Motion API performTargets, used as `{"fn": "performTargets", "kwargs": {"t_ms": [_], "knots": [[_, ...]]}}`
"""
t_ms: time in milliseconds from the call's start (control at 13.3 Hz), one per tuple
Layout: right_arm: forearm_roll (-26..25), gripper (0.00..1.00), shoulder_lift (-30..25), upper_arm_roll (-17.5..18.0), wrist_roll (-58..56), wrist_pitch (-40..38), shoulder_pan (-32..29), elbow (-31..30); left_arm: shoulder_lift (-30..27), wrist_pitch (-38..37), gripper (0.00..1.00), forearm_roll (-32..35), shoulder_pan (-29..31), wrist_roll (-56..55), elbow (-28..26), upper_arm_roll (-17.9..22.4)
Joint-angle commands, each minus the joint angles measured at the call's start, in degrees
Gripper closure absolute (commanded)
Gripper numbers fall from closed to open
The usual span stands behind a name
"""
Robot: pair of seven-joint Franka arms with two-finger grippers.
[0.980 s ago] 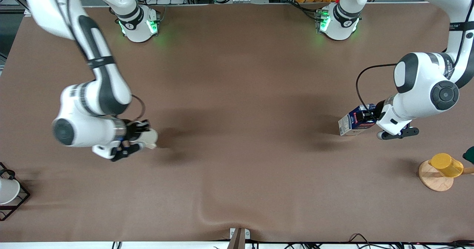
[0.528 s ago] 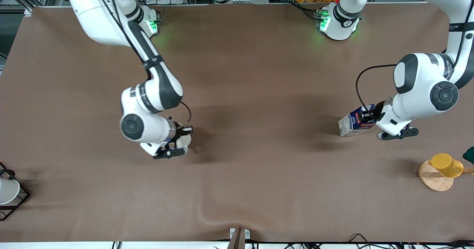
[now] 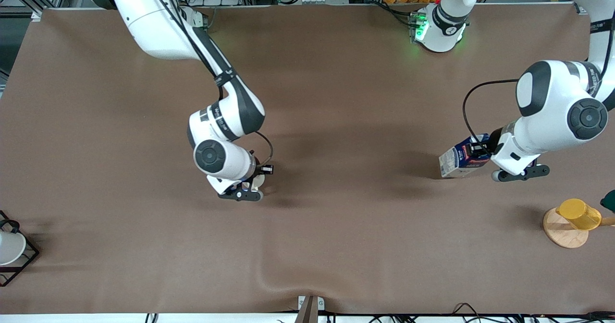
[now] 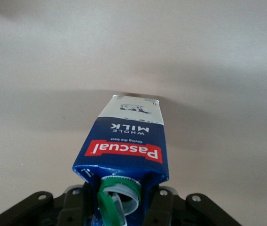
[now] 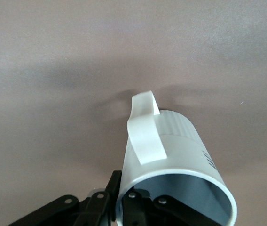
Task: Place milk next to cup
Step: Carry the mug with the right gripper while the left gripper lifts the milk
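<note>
The left gripper [image 3: 480,151] is clamped on the top of the milk [image 3: 456,159] toward the left arm's end of the table [image 3: 336,97], and in the front view the carton leans, its white base pointing toward the table's middle, so it seems held just off the cloth. In the same view the right gripper [image 3: 253,181] sits over the middle of the table with the cup [image 3: 258,180] almost hidden beneath the wrist; only a sliver of off-white shows. The two are well apart. The yellow cup [image 3: 579,214] on its wooden disc [image 3: 564,229] stands nearer the camera than the milk (not part of this job). In the left wrist view the fingers [image 4: 164,200] grip the carton at its gable, the green cap [image 4: 107,207] hard against the palm. In the right wrist view the right gripper [image 5: 133,200] pinches the cup's [image 5: 180,155] rim, one finger [image 5: 140,203] inside the grey interior, handle [image 5: 145,129] facing away from the wrist. I judge this the carrying stage: both things are grasped, neither placed. Next, the cup needs setting down upright, then the milk carried across and stood just beside it without knocking it.
</note>
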Motion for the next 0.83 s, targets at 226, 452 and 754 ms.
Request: {"fn": "performTargets", "kwargs": {"t_ms": [226,452,754], "knots": [[-1.22,0.72,1.8,-0.76,5.15,-0.58,1.18,2.1,-0.37,-2.95,1.0,0.55,-0.08,-6.92,3.52,-5.04],[-1.13,0.49,1.8,-0.76,7.98,-0.49,1.27,2.19,-0.37,-3.04,1.0,0.46,-0.17,-7.28,3.88,-5.48],[-0.69,0.0,-0.04,-0.67,7.63,-5.12,-0.04,4.81,-0.19,-3.04,1.0,0.11,-1.05,-12.18,5.19,-8.45]]}}
